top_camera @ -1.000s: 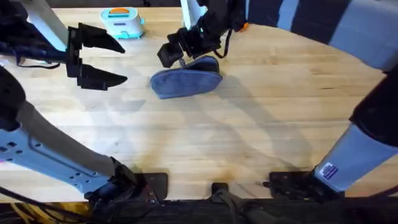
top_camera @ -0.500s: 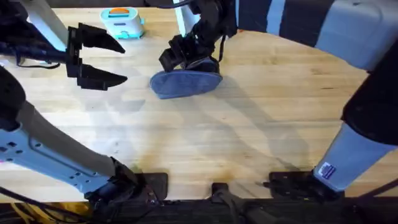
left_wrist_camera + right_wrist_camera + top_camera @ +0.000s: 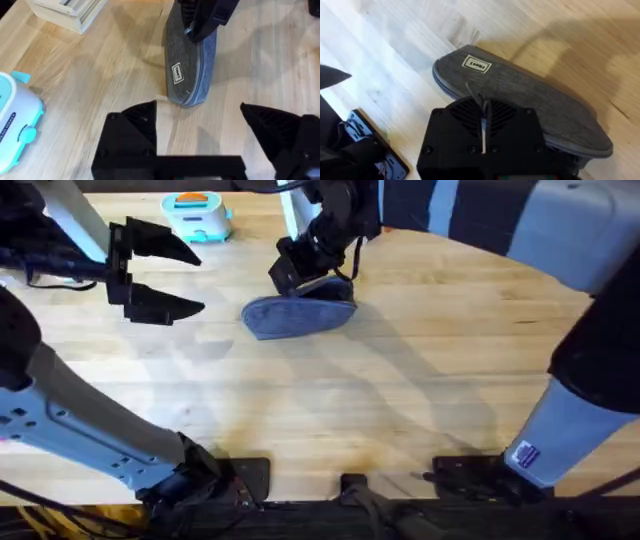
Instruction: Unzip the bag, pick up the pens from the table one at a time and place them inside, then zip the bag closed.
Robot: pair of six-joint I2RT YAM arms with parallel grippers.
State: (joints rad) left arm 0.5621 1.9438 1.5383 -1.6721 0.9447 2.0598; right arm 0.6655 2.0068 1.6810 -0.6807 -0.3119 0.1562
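Right hand (image 3: 288,272) has slid along the oblong grey-blue fabric pouch (image 3: 298,315), pinched shut on its zip pull; left hand (image 3: 160,272) open beside pouch. Pull steady w/ zip line.

Oblong grey-blue fabric bag (image 3: 298,314) with rounded ends, lying flat on the far middle of the light wooden desk (image 3: 380,400), long axis running left to right. 1 small white label near its left end. Zipper along the edge; open or closed cannot be told.
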